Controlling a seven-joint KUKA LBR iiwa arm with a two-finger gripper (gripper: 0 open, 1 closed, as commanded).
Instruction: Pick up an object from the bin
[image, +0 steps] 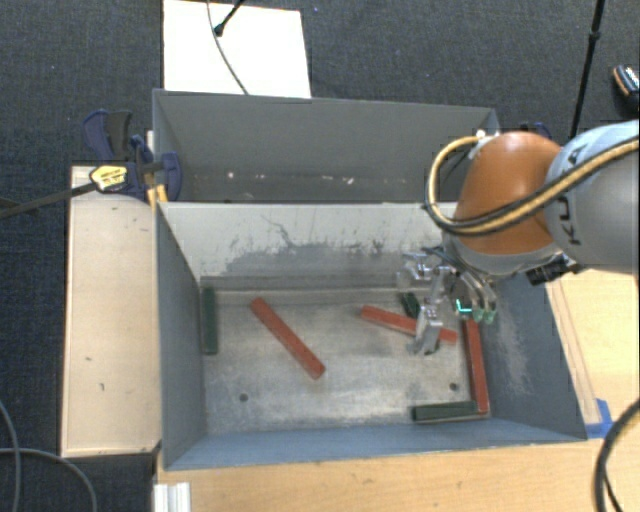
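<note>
The gripper (427, 342) hangs low over the right half of the bin (300, 405), near the right wall. Whether its jaws are open or closed cannot be told from this angle.

Directly beneath it lies a flat red stick (388, 320). Its long axis runs nearly parallel to the back wall, dipping a little toward the front at its right end. The gripper sits over that right end rather than the middle, so most of the stick stretches leftward toward the bin's centre. A grasp here would likely need the jaws to close across the narrow width, and a grip so far off centre might let the stick tip.

Just behind the gripper, a dark green block (409, 301) pokes out, close to the red stick or touching it.

Along the right wall a second red stick (477, 372) runs front to back. Its front end meets a dark green stick (445, 410) lying along the front edge in the front right corner.

A third red stick (288, 338) lies diagonally on the middle of the floor, well apart. A green stick (209, 320) rests against the left wall.

All look rigid, straight-edged and matte. The bin floor is scuffed grey metal.
</note>
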